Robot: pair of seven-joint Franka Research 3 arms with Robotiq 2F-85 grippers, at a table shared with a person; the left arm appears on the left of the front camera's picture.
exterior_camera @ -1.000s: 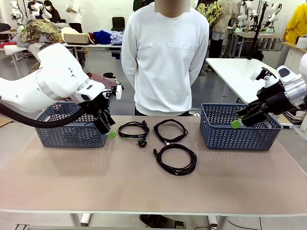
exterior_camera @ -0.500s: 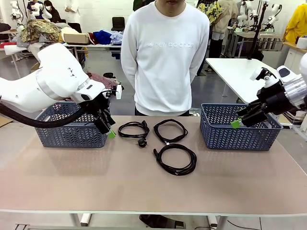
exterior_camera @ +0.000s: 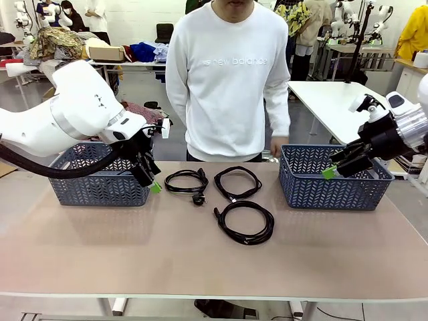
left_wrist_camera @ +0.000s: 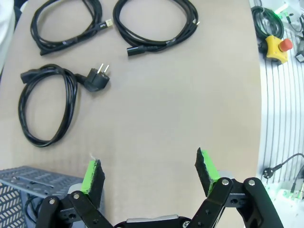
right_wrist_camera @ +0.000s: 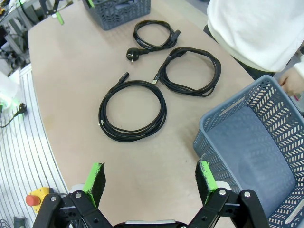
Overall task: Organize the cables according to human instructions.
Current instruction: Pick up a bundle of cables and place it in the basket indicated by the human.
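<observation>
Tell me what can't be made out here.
- Front view: inside of the left blue-grey plastic lattice basket, blocked by the left gripper.
- Left wrist view: a thin black cord in that basket, cut off by the bottom edge.
- Right wrist view: the person's hand, cut off by the right edge.

Beige matte tabletop (exterior_camera: pixel 200 274), wide, running across whole front view. Two blue-grey lattice baskets on far side: left basket (exterior_camera: pixel 83 190), right basket (exterior_camera: pixel 328 190), well apart. Between them, three black coiled cables lying flat on surface. Plug cable (left_wrist_camera: pixel 97 81) nearest left basket, its round two-pin plug pointing toward robot's side. Middle cable (right_wrist_camera: pixel 217 71) just beside it, toward right basket. Large cable (right_wrist_camera: pixel 103 113) closer to robot's side, in front of middle cable, close but not overlapping.
</observation>
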